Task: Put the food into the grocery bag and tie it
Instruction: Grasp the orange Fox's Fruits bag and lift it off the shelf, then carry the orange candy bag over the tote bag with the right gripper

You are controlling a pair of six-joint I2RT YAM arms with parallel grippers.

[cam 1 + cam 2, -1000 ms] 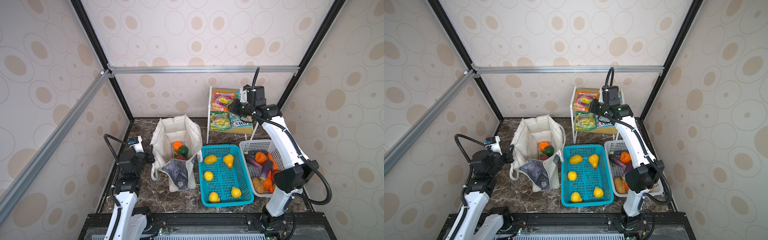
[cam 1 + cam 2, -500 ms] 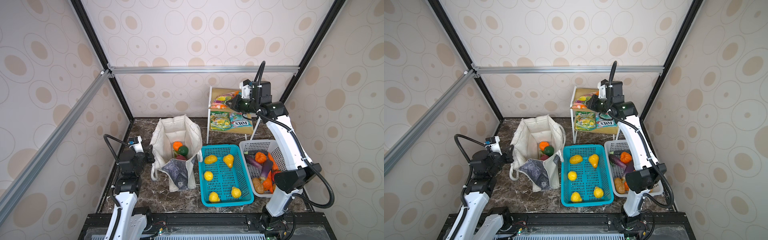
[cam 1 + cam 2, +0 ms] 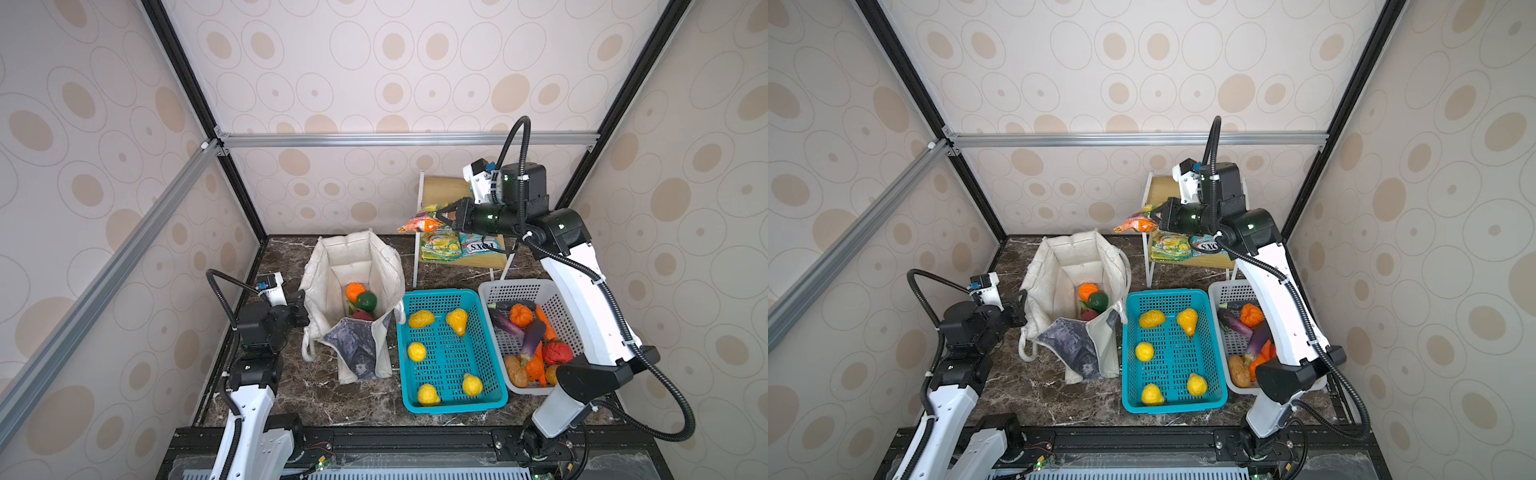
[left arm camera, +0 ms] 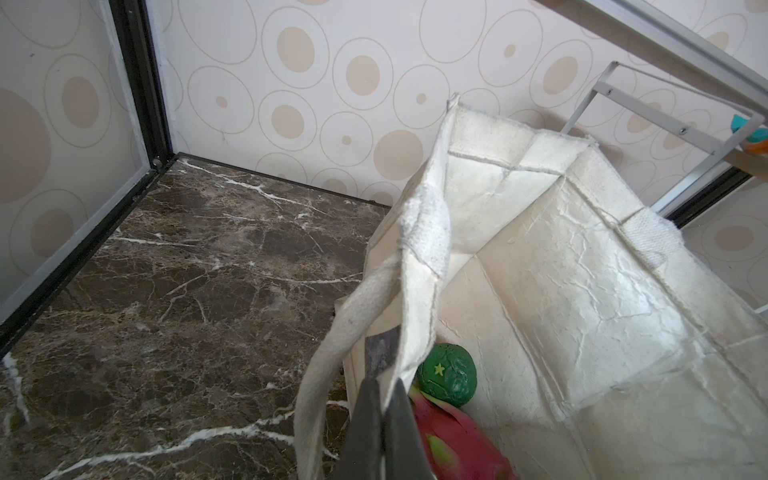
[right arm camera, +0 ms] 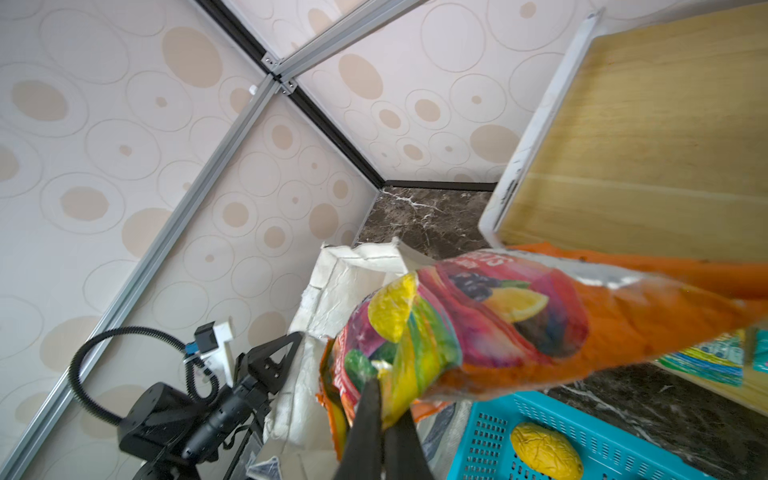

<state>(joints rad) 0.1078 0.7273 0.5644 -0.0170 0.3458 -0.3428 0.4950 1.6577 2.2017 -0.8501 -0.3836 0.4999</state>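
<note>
Lower left: left end effector (image 4: 383,388) stays pinched on grocery bag (image 3: 353,266) rim, mouth open, centre frame. Upper centre: right end effector (image 3: 442,216), clamped on orange packet (image 3: 419,224), has lifted it off shelf (image 3: 444,189); bagging next, likely.

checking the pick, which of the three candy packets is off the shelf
The orange packet, pinched in the shut right gripper and held in the air; the yellow-green packet and the teal packet lie on the wooden shelf.
</note>
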